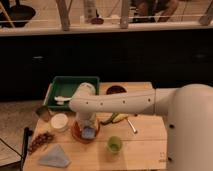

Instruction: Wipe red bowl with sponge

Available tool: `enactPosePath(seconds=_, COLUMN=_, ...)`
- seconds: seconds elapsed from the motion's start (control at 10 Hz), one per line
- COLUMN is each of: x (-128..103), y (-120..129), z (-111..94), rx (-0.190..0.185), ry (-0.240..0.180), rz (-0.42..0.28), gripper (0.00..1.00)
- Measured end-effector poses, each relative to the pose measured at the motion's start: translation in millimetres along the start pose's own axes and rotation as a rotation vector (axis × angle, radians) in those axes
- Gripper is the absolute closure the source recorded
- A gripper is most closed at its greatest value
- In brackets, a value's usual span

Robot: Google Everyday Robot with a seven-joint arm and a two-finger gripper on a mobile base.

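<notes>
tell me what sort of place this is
Likely a kitchen or cafeteria area: a wooden table with the red bowl and a green cup, dark cabinets under a counter behind. The gripper sits over the bowl.
</notes>
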Motion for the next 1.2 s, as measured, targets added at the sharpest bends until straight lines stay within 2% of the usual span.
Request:
enactPosePath(seconds=0.1, x=6, y=5, z=-2, rx=-0.001, ry=0.003, rz=0.018, gripper=1.00)
enactPosePath(seconds=0.3, x=27, y=2, z=-8, rx=-0.009, ry=0.007, rz=0.038, gripper=1.00)
enactPosePath(seconds=0.5, x=37, y=-5, z=-12, rx=-0.015, ry=0.006, rz=0.041, gripper=1.00)
enactPosePath(seconds=0.9, x=38, y=-35, z=-14, rx=-0.031, ry=-0.006, rz=0.020, gripper=1.00)
enactPosePath(seconds=1.2, x=39, y=-34, z=-14, rx=-0.035, ry=-0.007, rz=0.020, gripper=1.00)
